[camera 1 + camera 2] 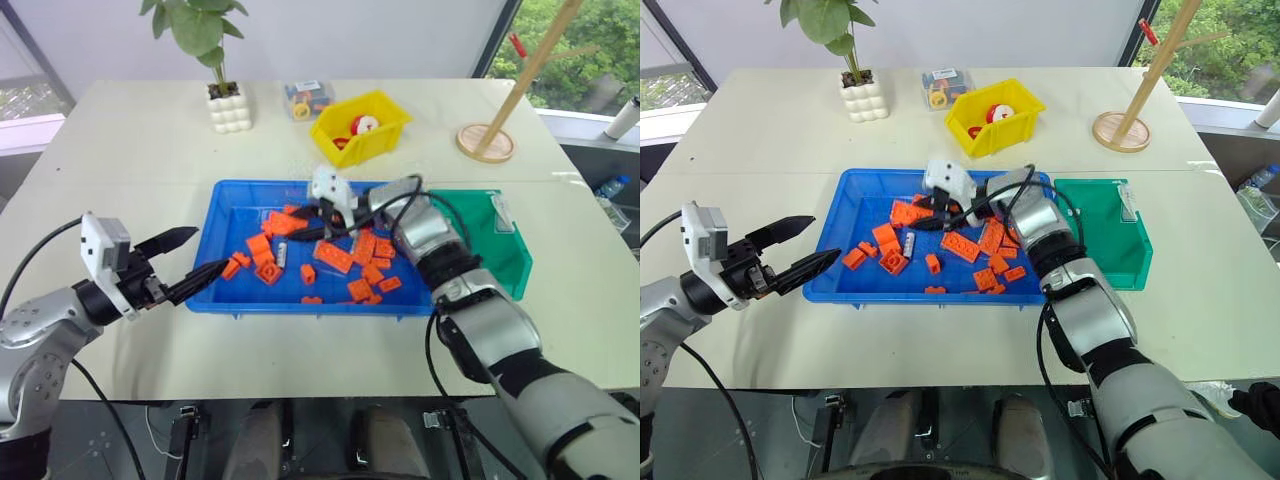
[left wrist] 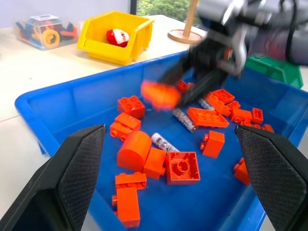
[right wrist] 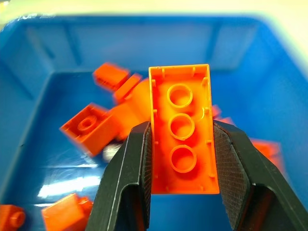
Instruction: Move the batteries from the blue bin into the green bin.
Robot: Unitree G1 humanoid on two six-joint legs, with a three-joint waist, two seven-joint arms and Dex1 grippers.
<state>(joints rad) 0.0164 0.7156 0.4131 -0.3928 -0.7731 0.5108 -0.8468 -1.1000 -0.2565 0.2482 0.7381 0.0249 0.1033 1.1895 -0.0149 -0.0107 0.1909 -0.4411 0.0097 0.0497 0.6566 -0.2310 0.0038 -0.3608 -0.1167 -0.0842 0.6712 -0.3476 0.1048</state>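
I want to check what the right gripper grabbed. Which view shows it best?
Right wrist view: the right gripper is shut on an orange brick, hollow underside facing the camera. The left wrist view blurs it; in the eye views it is small.

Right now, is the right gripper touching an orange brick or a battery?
Touching an orange brick, not a battery. The right wrist view shows the right gripper clamped on the brick's two long sides, its hollow underside facing the camera, above the blue bin.
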